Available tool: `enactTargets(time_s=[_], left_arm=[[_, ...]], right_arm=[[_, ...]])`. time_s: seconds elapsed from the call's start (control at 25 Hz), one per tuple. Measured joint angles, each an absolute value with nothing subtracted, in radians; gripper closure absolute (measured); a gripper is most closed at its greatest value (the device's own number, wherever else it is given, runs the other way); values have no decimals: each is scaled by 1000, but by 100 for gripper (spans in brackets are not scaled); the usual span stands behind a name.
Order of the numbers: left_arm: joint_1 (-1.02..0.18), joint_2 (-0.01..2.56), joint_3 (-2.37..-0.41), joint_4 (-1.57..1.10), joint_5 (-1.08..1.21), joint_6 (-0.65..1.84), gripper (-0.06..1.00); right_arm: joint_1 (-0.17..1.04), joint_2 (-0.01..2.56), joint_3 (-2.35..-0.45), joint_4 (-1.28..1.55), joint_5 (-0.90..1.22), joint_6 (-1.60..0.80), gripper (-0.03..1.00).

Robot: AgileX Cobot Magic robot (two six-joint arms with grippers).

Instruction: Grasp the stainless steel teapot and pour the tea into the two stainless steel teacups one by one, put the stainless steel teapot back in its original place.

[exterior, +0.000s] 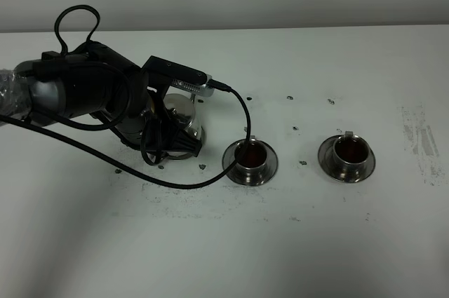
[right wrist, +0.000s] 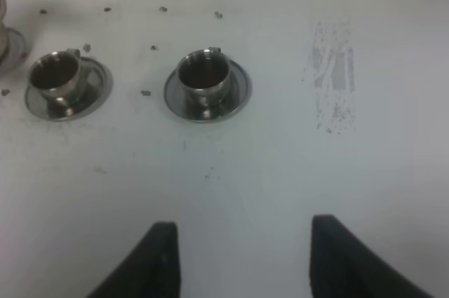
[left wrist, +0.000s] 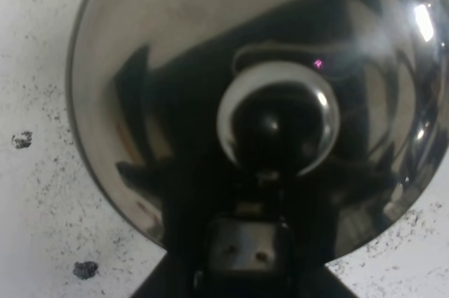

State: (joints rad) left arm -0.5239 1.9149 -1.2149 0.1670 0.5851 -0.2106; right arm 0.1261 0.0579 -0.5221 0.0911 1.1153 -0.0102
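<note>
The stainless steel teapot (exterior: 186,121) stands upright at the left, mostly hidden under my left arm. The left wrist view looks straight down on its lid knob (left wrist: 277,126). My left gripper (exterior: 167,135) sits at the pot's handle (left wrist: 242,249), its dark jaws closed in on either side with a small gap between them. Two stainless steel teacups on saucers stand to the right, the near one (exterior: 250,160) and the far one (exterior: 347,156), both holding dark tea. My right gripper (right wrist: 242,256) is open and empty, well short of the cups (right wrist: 203,77). The teapot's saucer edge (right wrist: 14,47) shows at the frame's side.
The left arm's black cable (exterior: 210,180) loops across the table up to the nearer cup's saucer. Small dark specks (exterior: 303,163) and a grey smudge (exterior: 421,144) mark the white table. The table's far edge runs along the back.
</note>
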Motion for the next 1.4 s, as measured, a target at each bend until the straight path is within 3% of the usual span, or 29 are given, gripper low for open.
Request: enactTargets(time_s=[1.4], left_arm=[[-524, 1947, -1215, 192, 541, -211, 75]], right_arm=[[126, 58, -522, 91, 1115, -10, 56]])
